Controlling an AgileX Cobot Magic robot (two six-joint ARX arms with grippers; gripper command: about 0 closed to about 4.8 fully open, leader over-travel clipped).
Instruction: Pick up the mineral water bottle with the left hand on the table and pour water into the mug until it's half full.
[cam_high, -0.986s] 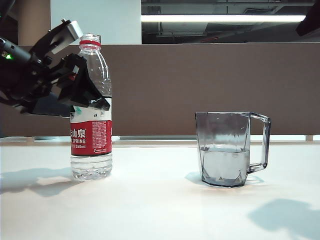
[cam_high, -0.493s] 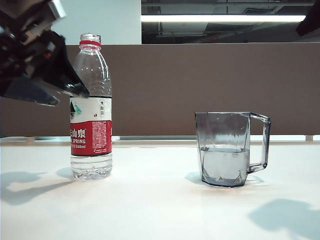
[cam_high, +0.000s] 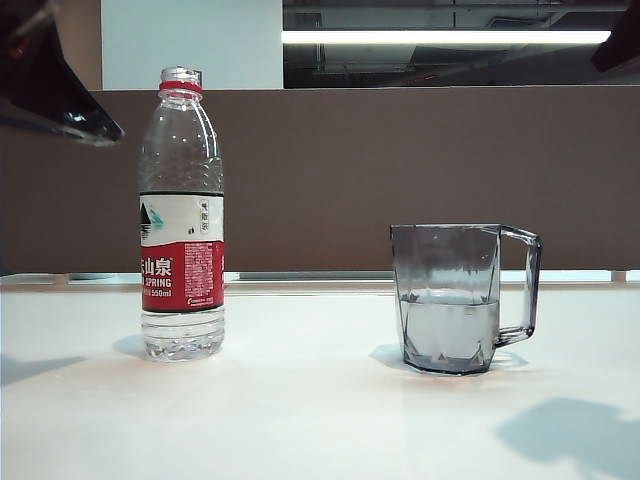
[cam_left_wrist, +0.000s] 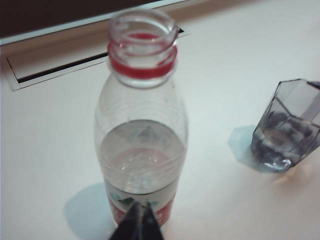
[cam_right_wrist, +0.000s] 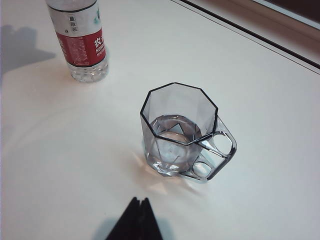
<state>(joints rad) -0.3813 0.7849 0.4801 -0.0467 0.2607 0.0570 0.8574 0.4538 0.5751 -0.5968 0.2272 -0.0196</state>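
The tall clear ribbed plastic mineral water bottle (cam_high: 181, 215), uncapped, with red neck ring and white-and-red label, stands upright on the wide white counter (cam_high: 300, 420), left of centre in the exterior view. The smoky-grey faceted transparent mug (cam_high: 455, 297) stands well apart to its right, handle turned away from the bottle, holding water to roughly the halfway mark. The left tool (cam_left_wrist: 138, 223) hangs above and beside the bottle, clear of it, its dark fingertips pressed together and grasping nothing. The right tool (cam_right_wrist: 137, 220) hovers near the mug, fingertips likewise clenched, without contact.
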